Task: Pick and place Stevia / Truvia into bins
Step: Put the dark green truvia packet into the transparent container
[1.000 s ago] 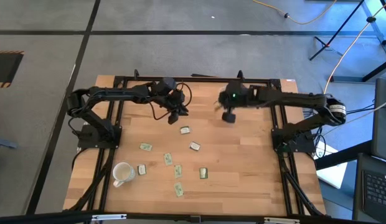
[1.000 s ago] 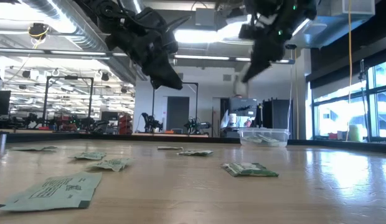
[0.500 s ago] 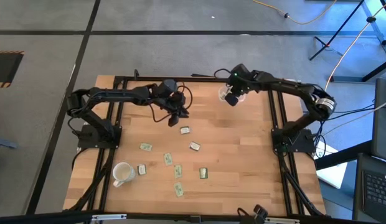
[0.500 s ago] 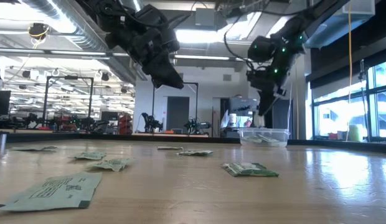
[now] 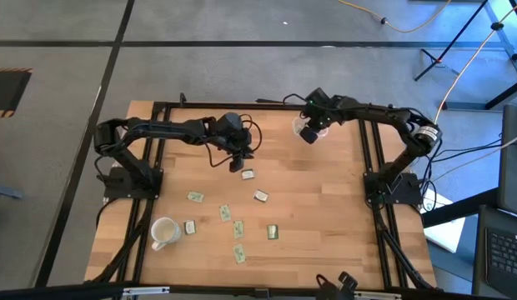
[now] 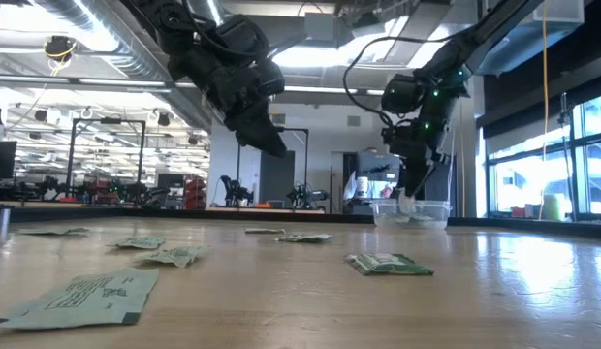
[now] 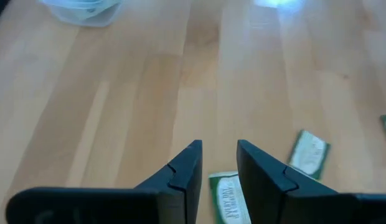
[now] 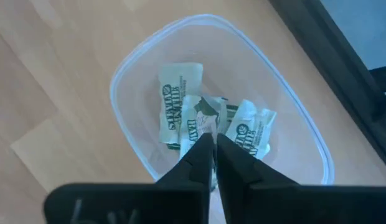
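Note:
Several pale green and white Stevia sachets lie flat on the wooden table (image 5: 325,208). My left gripper (image 7: 218,155) hangs open, pointing slantwise down, just above one sachet (image 7: 227,194), which also shows from above (image 5: 248,174); a second sachet (image 7: 310,152) lies close by. At the far side my right gripper (image 8: 213,144) points down into the clear bin (image 8: 131,62), its fingers only a slit apart. Several sachets (image 8: 180,102) lie in the bin. My right gripper's fingertips (image 8: 205,146) stand right at a crumpled sachet (image 8: 202,118) in the bin, coming from above. I cannot tell whether they touch it. That sachet rests on the others in the tub.
A white mug (image 5: 163,232) stands near the table's front left corner, with sachets (image 5: 238,227) scattered to its right. The table's black frame (image 5: 371,167) runs along both sides. Bare wood lies between the bin and the sachets.
My right gripper has swung toward the far edge and come down, carrying a sachet, until its tips are inside the bin. My left gripper has sunk a little toward the sachet beneath it.

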